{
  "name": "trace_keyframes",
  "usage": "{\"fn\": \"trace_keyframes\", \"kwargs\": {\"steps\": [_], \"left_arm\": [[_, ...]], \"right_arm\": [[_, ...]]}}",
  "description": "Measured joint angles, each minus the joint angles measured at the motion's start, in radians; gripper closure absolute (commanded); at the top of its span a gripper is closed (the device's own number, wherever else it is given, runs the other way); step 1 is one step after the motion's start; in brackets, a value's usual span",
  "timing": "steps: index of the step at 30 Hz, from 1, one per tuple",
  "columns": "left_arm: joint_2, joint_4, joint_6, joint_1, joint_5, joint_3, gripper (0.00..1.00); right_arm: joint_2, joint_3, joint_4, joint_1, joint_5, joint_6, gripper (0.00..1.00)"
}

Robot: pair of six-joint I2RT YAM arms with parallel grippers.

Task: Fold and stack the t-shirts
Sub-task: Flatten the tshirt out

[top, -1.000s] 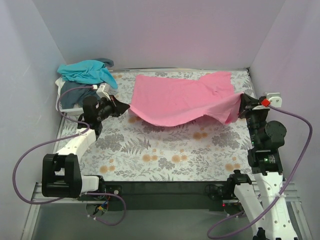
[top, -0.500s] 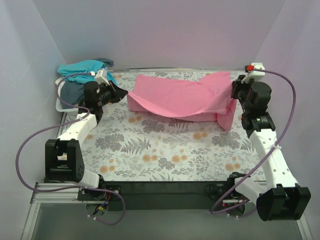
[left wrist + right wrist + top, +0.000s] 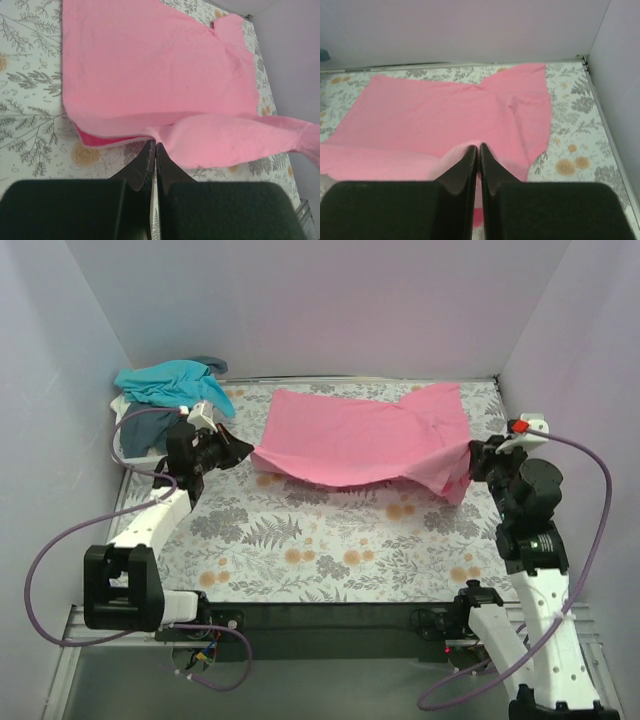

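Overhead, the pink t-shirt (image 3: 360,435) lies spread across the upper middle of the frame on the flower-patterned tabletop (image 3: 330,540). Its far part rests flat. Its near edge is lifted off the surface and sags in a shallow curve between the two arms.

The left gripper (image 3: 245,452), at the left middle of that view, pinches the shirt's left near corner. In the left wrist view its black fingers (image 3: 145,165) are pressed tightly together, with the pink cloth (image 3: 150,65) caught at their tips. A darker pink underside shows where the edge folds over, just left of the tips.

The right gripper (image 3: 472,455), at the right middle of the overhead frame, pinches the opposite near corner, and a flap of cloth hangs down beside it. In the right wrist view its fingers (image 3: 492,170) are likewise closed together, and pink fabric (image 3: 445,115) bunches around the tips and stretches away toward the back wall.

A teal t-shirt (image 3: 170,383) is heaped in the upper left corner of the overhead frame. A grey-blue t-shirt (image 3: 150,428) lies crumpled just below it, seemingly inside a white basket (image 3: 119,402) whose rim is mostly covered.
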Motion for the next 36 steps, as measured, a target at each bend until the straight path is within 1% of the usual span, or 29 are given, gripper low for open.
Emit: {"fn": "trace_keyframes", "kwargs": {"steps": [3, 4, 6, 7, 8, 10, 12, 16, 19, 22, 26, 29, 31, 33, 36], "left_arm": [[-0.084, -0.013, -0.019, -0.006, -0.016, -0.062, 1.00], [-0.104, -0.012, -0.025, -0.006, -0.019, -0.075, 0.75], [-0.129, -0.014, -0.034, -0.008, -0.024, -0.092, 0.48], [-0.133, -0.017, -0.042, -0.010, -0.027, -0.095, 0.26], [-0.134, -0.019, -0.042, -0.012, -0.032, -0.096, 0.06], [-0.140, -0.029, -0.061, -0.013, -0.048, -0.100, 0.05], [-0.151, -0.042, -0.067, -0.013, -0.066, -0.102, 0.05], [-0.182, -0.050, -0.069, -0.013, -0.089, -0.102, 0.05], [-0.186, -0.022, -0.079, -0.024, -0.089, -0.105, 0.05], [-0.150, 0.004, -0.079, -0.087, -0.122, -0.105, 0.04], [-0.033, 0.022, -0.075, -0.246, -0.199, -0.098, 0.03], [0.095, 0.036, -0.075, -0.364, -0.223, -0.063, 0.02], [0.181, 0.054, -0.074, -0.421, -0.225, -0.019, 0.02], [0.262, 0.072, -0.074, -0.450, -0.220, 0.032, 0.02], [0.383, 0.094, -0.072, -0.459, -0.218, 0.124, 0.02]], "right_arm": [[-0.125, -0.039, -0.130, 0.003, -0.007, 0.018, 0.98], [-0.157, -0.040, -0.172, 0.003, -0.007, 0.019, 0.83], [-0.211, -0.040, -0.247, 0.003, -0.007, 0.024, 0.70], [-0.225, -0.040, -0.271, 0.003, -0.007, 0.023, 0.30], [-0.237, -0.040, -0.298, 0.003, -0.006, 0.029, 0.22], [-0.242, -0.040, -0.338, 0.003, 0.006, 0.019, 0.14], [-0.231, -0.040, -0.360, 0.003, 0.025, 0.015, 0.13], [-0.170, -0.048, -0.351, 0.003, 0.019, 0.015, 0.18], [-0.127, -0.106, -0.299, 0.003, -0.017, 0.018, 0.21], [-0.088, -0.177, -0.270, 0.003, -0.051, 0.025, 0.22], [-0.037, -0.246, -0.232, 0.003, -0.076, 0.049, 0.24], [-0.003, -0.284, -0.161, 0.003, -0.070, 0.074, 0.27], [0.051, -0.296, -0.092, 0.003, -0.066, 0.093, 0.28], [0.122, -0.294, -0.029, 0.003, -0.062, 0.104, 0.28], [0.282, -0.266, 0.048, 0.004, -0.045, 0.119, 0.28]]}}
